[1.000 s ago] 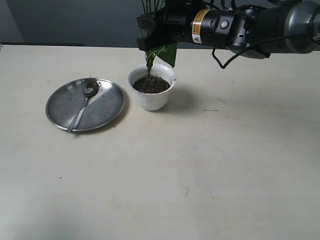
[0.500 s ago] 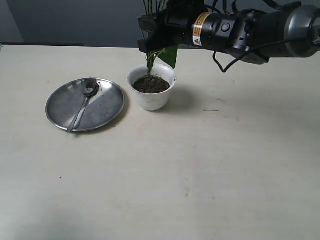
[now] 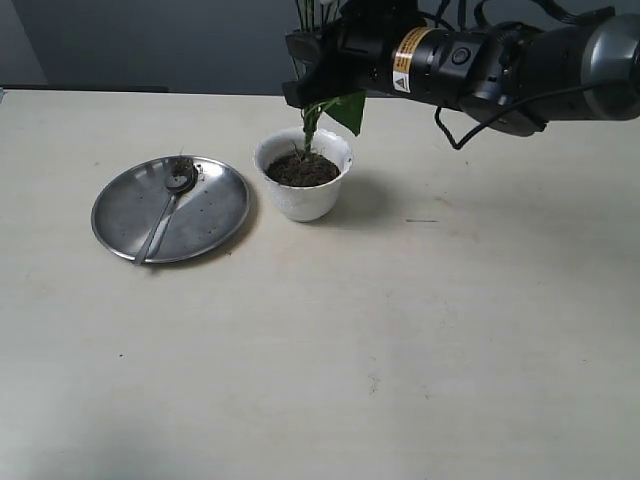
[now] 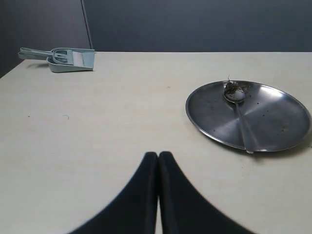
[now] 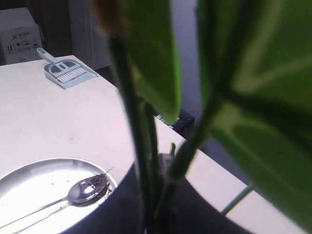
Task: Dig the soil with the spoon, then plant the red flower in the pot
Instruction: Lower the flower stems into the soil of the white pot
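Above white scalloped pot (image 3: 300, 207): right fingers (image 3: 303, 88) pinch red flower's green stems (image 3: 309, 130).
Wrist view only: left fingers (image 4: 140, 195) closed, empty.

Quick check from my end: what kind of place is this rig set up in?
Probably an indoor lab or office test bench, not a garden: a plain beige tabletop, a dark blue-grey wall panel behind it, and a pale green plastic dustpan-and-brush set lying near its edge.

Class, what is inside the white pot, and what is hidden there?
Dark soil fills the pot, and green stems of the flower stand in it. The stem ends and the pot's floor are covered by soil.
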